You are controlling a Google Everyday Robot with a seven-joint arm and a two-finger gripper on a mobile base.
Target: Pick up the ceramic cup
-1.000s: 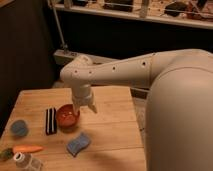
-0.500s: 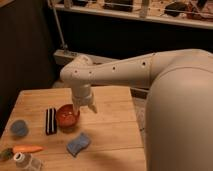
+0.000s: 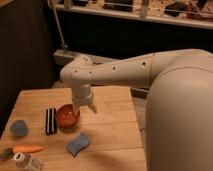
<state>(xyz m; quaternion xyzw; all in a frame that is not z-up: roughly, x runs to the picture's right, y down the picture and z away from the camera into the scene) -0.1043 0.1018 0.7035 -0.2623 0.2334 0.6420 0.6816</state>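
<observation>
The ceramic cup (image 3: pixel 19 128) is a small squat grey-blue cup near the left edge of the wooden table (image 3: pixel 115 130). My gripper (image 3: pixel 84 108) hangs from the white arm over the table's middle, just right of the red-orange bowl (image 3: pixel 67 116) and far to the right of the cup. Its two fingers point down and stand apart with nothing between them.
A black-and-white striped block (image 3: pixel 50 120) lies between cup and bowl. A light-blue sponge (image 3: pixel 78 144) lies in front of the bowl. A carrot (image 3: pixel 27 149) and a small clear container (image 3: pixel 25 161) sit at the front left. A dark wall and shelf stand behind the table.
</observation>
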